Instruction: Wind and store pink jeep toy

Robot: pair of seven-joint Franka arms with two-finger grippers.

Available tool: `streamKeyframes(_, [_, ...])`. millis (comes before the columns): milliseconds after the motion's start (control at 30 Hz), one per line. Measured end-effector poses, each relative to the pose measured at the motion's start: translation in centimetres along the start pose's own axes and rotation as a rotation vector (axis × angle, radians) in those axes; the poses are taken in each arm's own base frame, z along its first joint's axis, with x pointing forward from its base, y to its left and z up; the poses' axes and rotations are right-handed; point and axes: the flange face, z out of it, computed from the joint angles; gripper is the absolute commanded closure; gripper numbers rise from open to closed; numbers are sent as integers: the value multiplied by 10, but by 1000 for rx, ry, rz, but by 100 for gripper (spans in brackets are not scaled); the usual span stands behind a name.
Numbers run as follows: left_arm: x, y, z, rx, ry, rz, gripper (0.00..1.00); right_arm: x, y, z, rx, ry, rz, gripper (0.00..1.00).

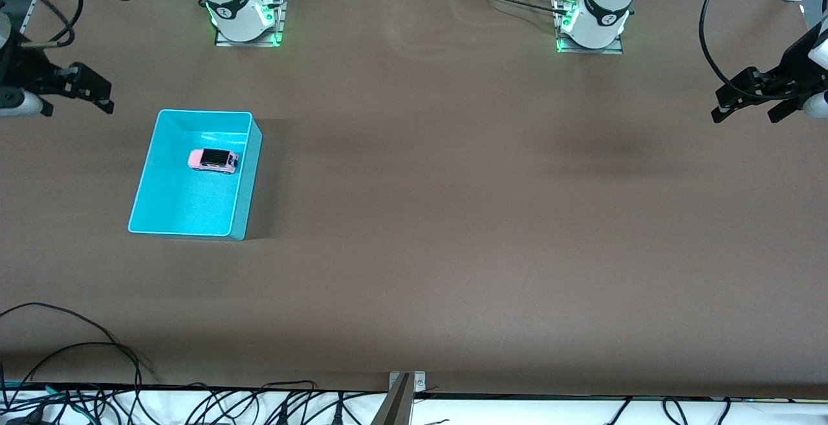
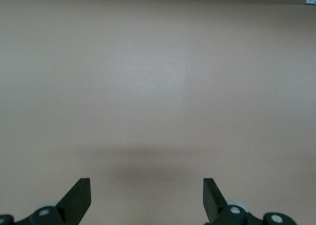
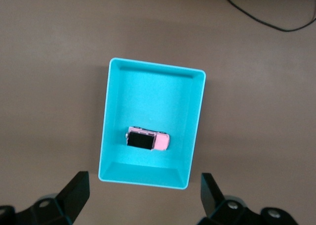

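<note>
Looks pretty much done: pink jeep toy (image 1: 213, 160) already sat inside cyan bin (image 1: 246, 173), toward right arm's end of table (image 1: 453, 218). Winding can't be judged. Toy tiny, boxy, pale pink body, black roof, upright on wheels. Left hand (image 1: 744, 105) and right hand (image 1: 87, 92) parked at table ends, both wide open, nothing held.

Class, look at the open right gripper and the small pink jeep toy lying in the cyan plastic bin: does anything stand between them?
Nothing visible does. The small pink jeep toy lies alone on the floor of the open-topped cyan plastic bin; only the bin's walls surround it. The right gripper hangs open toward the right arm's end of the table.
</note>
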Motion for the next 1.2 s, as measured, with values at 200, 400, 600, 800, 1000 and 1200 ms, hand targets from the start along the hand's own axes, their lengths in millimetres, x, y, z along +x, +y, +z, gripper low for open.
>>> streamKeyframes(200, [0,0,0,0,0,0,0,5,1,1,-2,31,1,0])
streamKeyframes(400, [0,0,-1,0,2,0,0,34,3,6,-2,35,0,0])
streamKeyframes(600, [0,0,-3,0,6,0,0,52,3,16,7,26,1,0])
streamKeyframes(800, [0,0,-3,0,6,0,0,54,3,16,10,24,0,0])
streamKeyframes(1000, [0,0,-3,0,6,0,0,54,2,15,16,24,1,0])
streamKeyframes(1200, [0,0,-3,0,6,0,0,54,2,15,16,23,0,0])
